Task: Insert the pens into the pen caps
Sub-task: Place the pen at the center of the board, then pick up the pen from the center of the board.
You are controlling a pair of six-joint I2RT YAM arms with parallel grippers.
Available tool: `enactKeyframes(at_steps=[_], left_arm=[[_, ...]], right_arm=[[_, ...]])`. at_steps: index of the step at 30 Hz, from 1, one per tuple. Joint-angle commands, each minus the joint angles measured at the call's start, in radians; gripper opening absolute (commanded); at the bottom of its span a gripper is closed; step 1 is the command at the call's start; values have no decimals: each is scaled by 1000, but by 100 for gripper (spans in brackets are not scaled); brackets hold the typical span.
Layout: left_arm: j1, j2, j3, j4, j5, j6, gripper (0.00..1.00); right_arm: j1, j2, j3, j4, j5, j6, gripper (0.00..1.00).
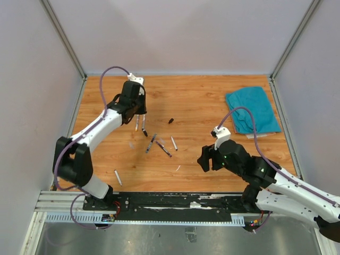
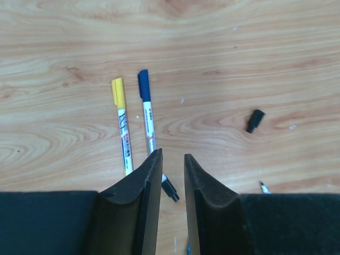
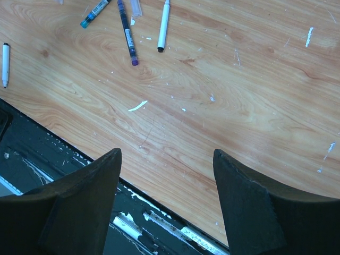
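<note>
Left gripper (image 2: 172, 156) fills the bottom edge of its wrist view, jaws parted by a narrow slit. Bare wood and a pen's black end, down on the table, show in the slit, so it grips nothing. Just above the fingertips two pens lie side by side on the table (image 2: 64, 32): a yellow-capped pen (image 2: 124, 133) and a blue-capped pen (image 2: 147, 119). The blue-capped pen's black tail end pokes out beneath the left finger. One loose black cap (image 2: 255, 120) lies well apart at centre right.

Right wrist view: the right gripper (image 3: 166, 154) hangs over the table's near edge, jaws wide and empty. Four pens sit toward the upper left. They are a teal-tipped pen (image 3: 95, 11), a dark blue pen (image 3: 126, 34), a white pen (image 3: 163, 26) with a black tip, and an edge pen (image 3: 5, 64) at far left. A pale scrap (image 3: 138, 106) lies mid-frame.

Top view: six pens are counted in all. Two lie under the left gripper at upper centre-left, three in a loose cluster at centre, and one alone at lower left. The single loose cap and a teal cloth (image 1: 252, 109) at upper right complete the scene.

Two pens look capped. Whether the other four wear caps is too small to tell, and only one spare cap shows. Most of the job appears to remain.
</note>
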Motion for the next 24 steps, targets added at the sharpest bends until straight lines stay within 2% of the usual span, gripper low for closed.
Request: enactKeyframes(at_steps=[1,7,12,19,24], left_arm=[[4,-170,-133,37,77,-31,28],[-1,-390,-379,51,181,-89,29],[-60,-493,-544,89,229,-136,36],[-171,-434,-628,154,209,-186,37],[-193,-342,-606,144,116,-177,37]], right_arm=[[7,17,11,0,30,-20,71],[7,48,18,4,35,-29,71],[7,58,17,13,30,-30,71],[7,67,4,30,10,-20,71],[7,62,-6,39,-6,-8,71]])
